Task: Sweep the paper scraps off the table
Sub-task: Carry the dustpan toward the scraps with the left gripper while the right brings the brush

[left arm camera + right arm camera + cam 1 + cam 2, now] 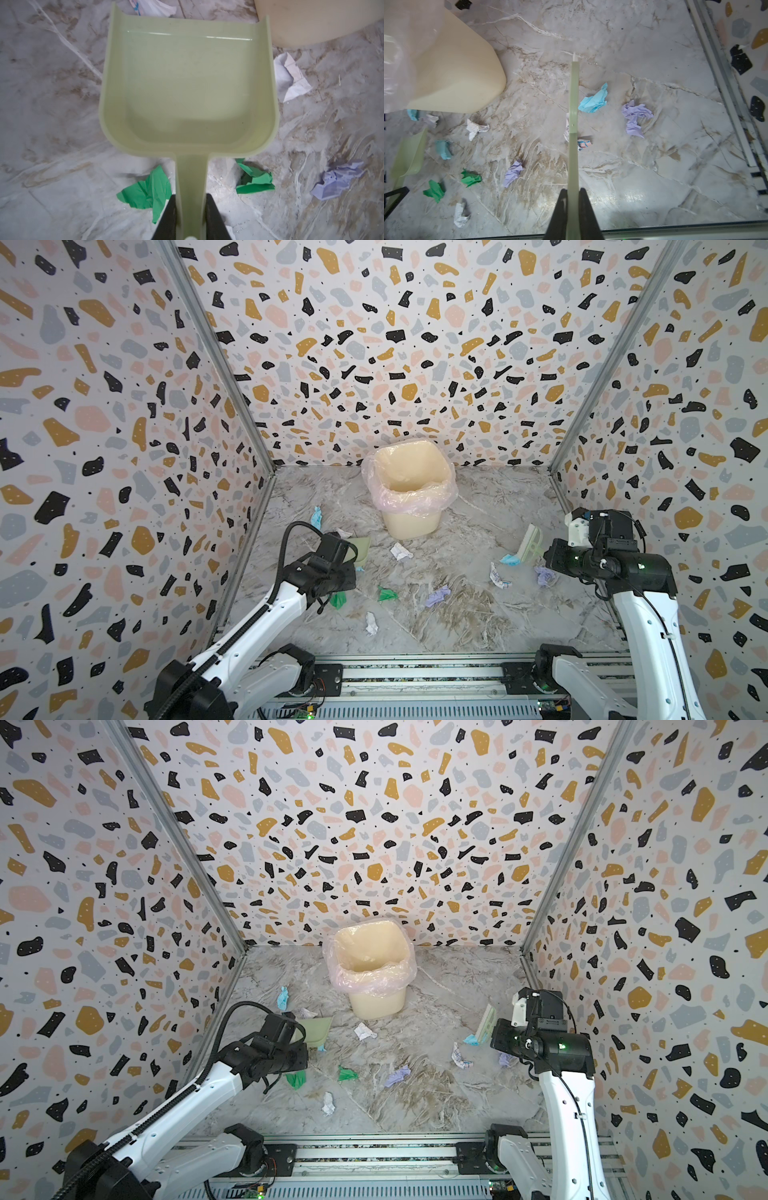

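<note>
Several crumpled paper scraps lie on the marble table [465, 626]: white [401, 551], green [386, 594], lilac [436, 596], light blue [316, 517], and more to the right [593, 99]. My left gripper [191, 195] is shut on the handle of the pale green dustpan [187, 87], which is empty and sits at the left [362, 549]. Two green scraps [145, 193] lie under its handle. My right gripper [573, 190] is shut on the pale green brush [574, 124], held at the right [531, 545] above a light blue scrap [510, 559].
A cream bin [409, 506] with a clear pink liner stands at the back middle of the table. Terrazzo walls close in the left, back and right sides. A metal rail [415, 676] with both arm bases runs along the front.
</note>
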Controlling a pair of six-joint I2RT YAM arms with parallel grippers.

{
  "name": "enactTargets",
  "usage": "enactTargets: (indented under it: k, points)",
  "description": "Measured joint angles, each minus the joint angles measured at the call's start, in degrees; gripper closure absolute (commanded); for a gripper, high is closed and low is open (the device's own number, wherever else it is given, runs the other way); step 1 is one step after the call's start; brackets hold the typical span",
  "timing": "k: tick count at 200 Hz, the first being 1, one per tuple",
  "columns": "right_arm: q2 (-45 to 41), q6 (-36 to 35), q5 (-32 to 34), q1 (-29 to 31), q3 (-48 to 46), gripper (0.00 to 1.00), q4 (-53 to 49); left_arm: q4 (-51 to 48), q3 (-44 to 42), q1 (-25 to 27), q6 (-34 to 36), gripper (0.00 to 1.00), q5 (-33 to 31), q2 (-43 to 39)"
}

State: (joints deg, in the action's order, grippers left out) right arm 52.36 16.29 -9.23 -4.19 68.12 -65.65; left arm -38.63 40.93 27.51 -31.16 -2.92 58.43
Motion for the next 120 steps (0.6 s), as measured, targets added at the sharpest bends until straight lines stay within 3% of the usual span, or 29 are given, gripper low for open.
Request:
enactTargets:
  k: [60,120]
  points:
    - [3.1,-0.6,10.9,0.0,0.0,1.0,-3.8,-3.4,2.4,17.8,-1.4,1.0,1.0,2.9]
    - [9.9,3.0,20.5,0.2,0.7,1.0,-6.7,-2.7,10.8,26.1,3.1,1.0,2.5,13.3]
